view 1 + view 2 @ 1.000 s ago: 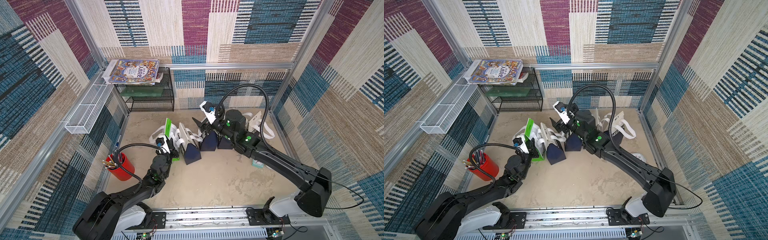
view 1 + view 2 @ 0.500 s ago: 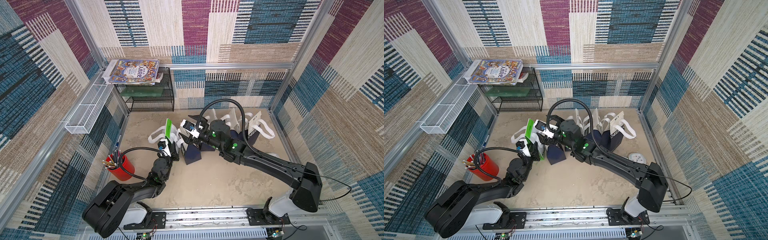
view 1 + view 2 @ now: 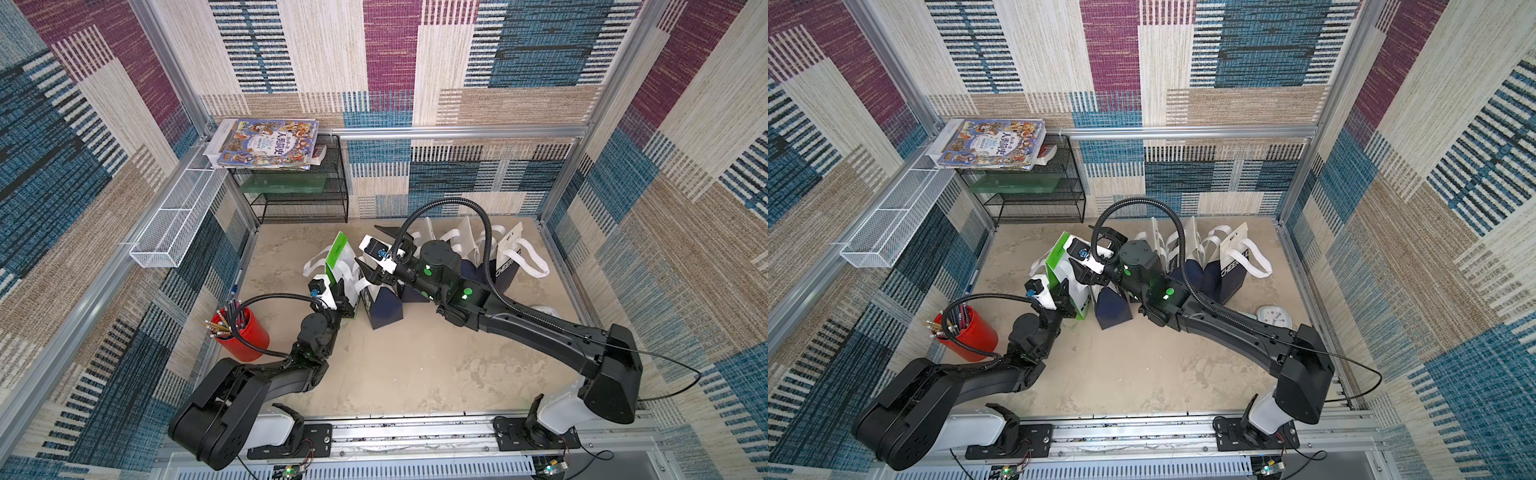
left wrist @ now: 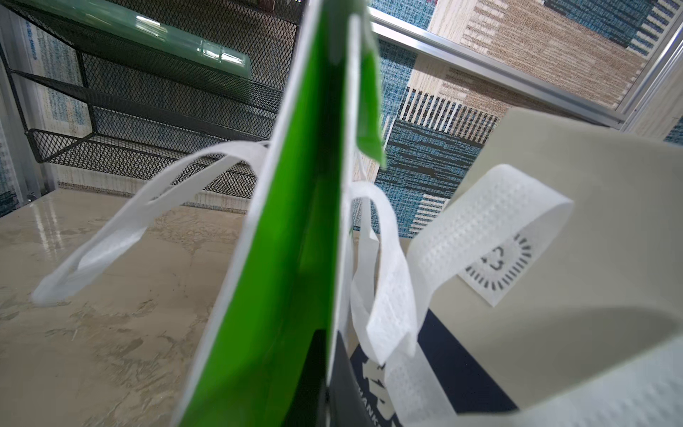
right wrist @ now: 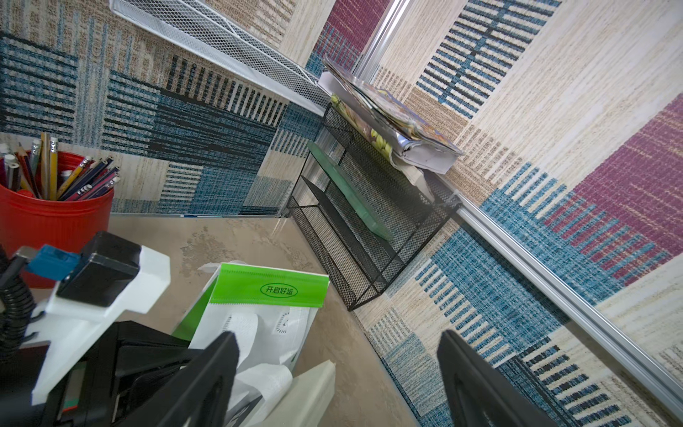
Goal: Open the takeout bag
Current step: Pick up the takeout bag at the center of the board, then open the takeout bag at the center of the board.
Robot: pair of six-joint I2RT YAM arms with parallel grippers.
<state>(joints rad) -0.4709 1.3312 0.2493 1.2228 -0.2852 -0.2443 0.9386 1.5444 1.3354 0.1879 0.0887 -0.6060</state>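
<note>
The takeout bag sits on the table, a bit left of the middle, and it is white with a green side and a green flap. A red cup full of pencils stands by the left edge, well apart from the bag. A black mesh rack fills the back left corner and has books on top. A white wire basket hangs on the left wall. A dark blue bag stands just beside the takeout bag on its right, and the white handles of the two bags crowd together there. More blue and white bags stand in a row toward the back right corner, and the right arm reaches over them. A small round white thing lies near the right edge. The takeout bag is folded thin. Its long side runs from the front toward the back edge, and the green flap end is the far, high end. The left gripper is closed tight on the near end of the bag. The right gripper hangs to the right of the flap end with its jaws wide apart and nothing between them.
</note>
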